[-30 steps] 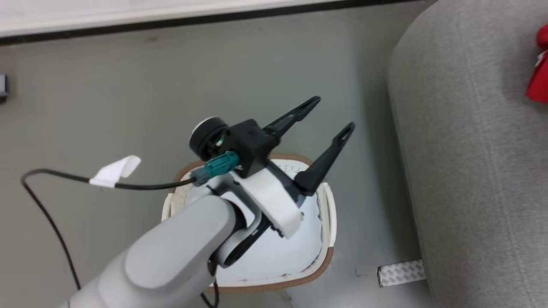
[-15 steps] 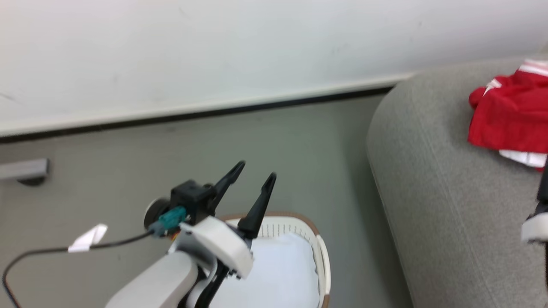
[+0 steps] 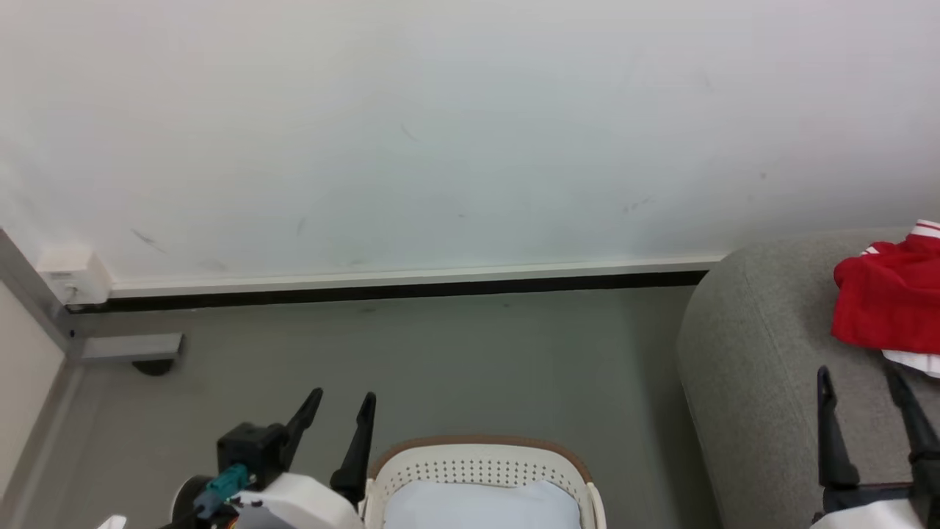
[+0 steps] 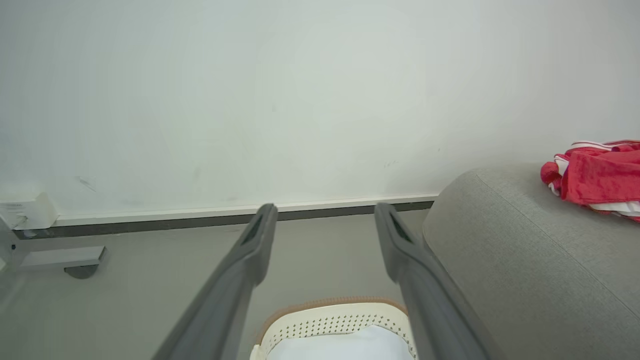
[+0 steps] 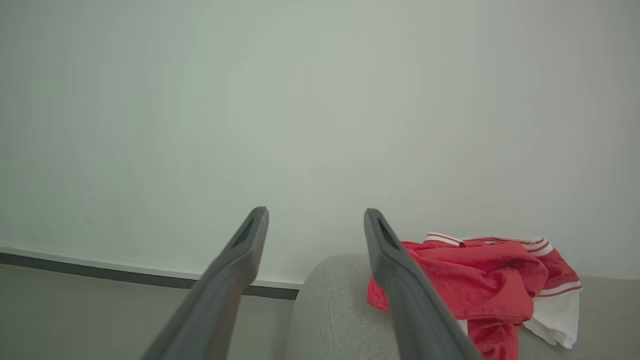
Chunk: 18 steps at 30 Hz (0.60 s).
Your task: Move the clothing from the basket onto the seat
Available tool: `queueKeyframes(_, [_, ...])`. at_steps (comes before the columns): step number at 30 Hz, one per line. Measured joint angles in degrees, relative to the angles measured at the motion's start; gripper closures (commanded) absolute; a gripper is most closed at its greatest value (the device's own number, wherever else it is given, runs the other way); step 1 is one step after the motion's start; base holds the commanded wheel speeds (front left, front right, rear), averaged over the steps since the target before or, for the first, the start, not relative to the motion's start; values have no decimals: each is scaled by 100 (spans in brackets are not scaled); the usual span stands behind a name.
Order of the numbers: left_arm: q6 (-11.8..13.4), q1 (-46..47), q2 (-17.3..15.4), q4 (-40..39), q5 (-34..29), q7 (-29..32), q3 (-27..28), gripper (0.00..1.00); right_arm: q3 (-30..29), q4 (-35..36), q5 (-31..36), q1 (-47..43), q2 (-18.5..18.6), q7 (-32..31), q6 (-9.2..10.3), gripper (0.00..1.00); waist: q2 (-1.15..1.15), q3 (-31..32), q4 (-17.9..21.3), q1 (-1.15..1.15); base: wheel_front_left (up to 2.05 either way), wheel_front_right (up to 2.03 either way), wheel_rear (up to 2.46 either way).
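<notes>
Though crumpled, clothing on woven seat

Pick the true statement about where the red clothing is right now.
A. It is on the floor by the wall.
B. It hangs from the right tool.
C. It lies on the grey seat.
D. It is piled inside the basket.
C: the clothing rests on top of the seat, while the visible part of the basket holds no red, just its pale lining.
</notes>
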State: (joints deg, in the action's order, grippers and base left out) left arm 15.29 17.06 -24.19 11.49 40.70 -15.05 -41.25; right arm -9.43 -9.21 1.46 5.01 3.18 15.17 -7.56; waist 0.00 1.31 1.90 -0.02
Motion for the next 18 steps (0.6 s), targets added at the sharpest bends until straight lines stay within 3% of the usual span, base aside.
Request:
queueKeyframes(8, [47, -972, 102, -134, -561, -8, 895, 0, 316, 13, -55, -571, -26, 0, 0, 0, 0, 255, -297, 0, 0, 0, 0])
queueKeyframes(18, [-422, -1763, 621, -200, -1413, -8, 2223, 0, 411, -119, -366, -761, -30, 0, 0, 0, 0, 315, -506, 1, 0, 0, 0])
